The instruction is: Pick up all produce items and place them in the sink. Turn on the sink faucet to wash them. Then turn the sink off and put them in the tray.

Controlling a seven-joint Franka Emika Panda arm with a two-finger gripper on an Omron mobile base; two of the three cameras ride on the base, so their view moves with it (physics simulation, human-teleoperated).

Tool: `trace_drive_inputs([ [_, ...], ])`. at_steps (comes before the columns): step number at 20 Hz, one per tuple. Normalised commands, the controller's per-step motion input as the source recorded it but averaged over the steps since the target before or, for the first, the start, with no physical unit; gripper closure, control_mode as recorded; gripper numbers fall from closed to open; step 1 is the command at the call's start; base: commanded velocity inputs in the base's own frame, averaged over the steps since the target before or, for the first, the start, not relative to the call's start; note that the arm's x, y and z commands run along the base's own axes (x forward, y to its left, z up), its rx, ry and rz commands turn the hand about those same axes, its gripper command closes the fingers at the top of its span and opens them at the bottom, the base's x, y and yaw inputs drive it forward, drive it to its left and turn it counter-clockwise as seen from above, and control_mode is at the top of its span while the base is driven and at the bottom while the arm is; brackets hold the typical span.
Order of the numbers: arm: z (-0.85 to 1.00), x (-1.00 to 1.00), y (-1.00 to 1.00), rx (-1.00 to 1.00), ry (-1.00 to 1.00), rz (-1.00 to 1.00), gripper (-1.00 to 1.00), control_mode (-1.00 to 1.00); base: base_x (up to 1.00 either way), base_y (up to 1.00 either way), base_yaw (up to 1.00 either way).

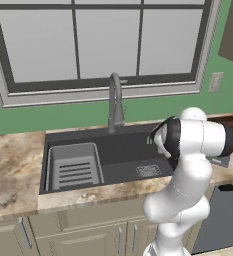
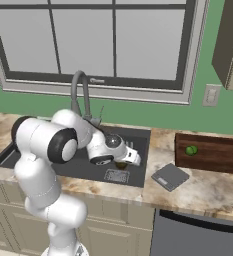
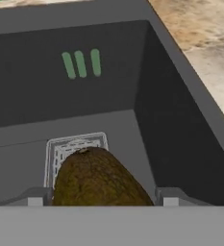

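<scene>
A dark brown round produce item [image 3: 101, 178] sits between my gripper's [image 3: 103, 197] two fingertips, which press against its sides. It hangs low inside the dark sink [image 3: 180, 139], just above the square drain grate [image 3: 75, 144]. From the right base view, my gripper [image 2: 122, 161] reaches down into the sink [image 2: 138, 140] with the brown item [image 2: 120, 165] under it, over the grate [image 2: 116, 175]. The bright green produce item [image 2: 190, 150] lies in the reddish-brown wooden tray [image 2: 213, 160] on the counter to the right. The gooseneck sink faucet [image 1: 115, 100] stands behind the basin, and no water shows.
A light grey ribbed rack [image 1: 73, 167] fills the sink's left half. A small flat grey square [image 2: 170, 176] lies on the counter between sink and tray. Green marks [image 3: 80, 63] show on the sink's wall. A window runs behind the faucet.
</scene>
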Motion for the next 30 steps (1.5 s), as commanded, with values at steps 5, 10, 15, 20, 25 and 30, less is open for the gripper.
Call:
trace_drive_inputs([
  [5, 1.00, 0.41, -0.11, 0.07, 0.27, -0.12, 1.00, -1.00, 0.00, 0.00, 0.00],
  [10, 1.00, 0.23, -0.09, 0.07, 0.14, -0.08, 1.00, -1.00, 0.00, 0.00, 0.00],
  [15, 1.00, 0.24, -0.06, 0.06, 0.00, -0.01, 1.00, -1.00, 0.00, 0.00, 0.00],
  [20, 1.00, 0.18, -0.13, 0.05, 0.00, 0.00, 1.00, -1.00, 0.00, 0.00, 0.00],
  [25, 1.00, 0.00, -0.36, 0.03, 0.02, -0.03, 1.00, -1.00, 0.00, 0.00, 0.00],
  [30, 0.62, -0.13, -0.83, -0.02, 0.00, -0.12, 1.00, -1.00, 0.00, 0.00, 0.00],
])
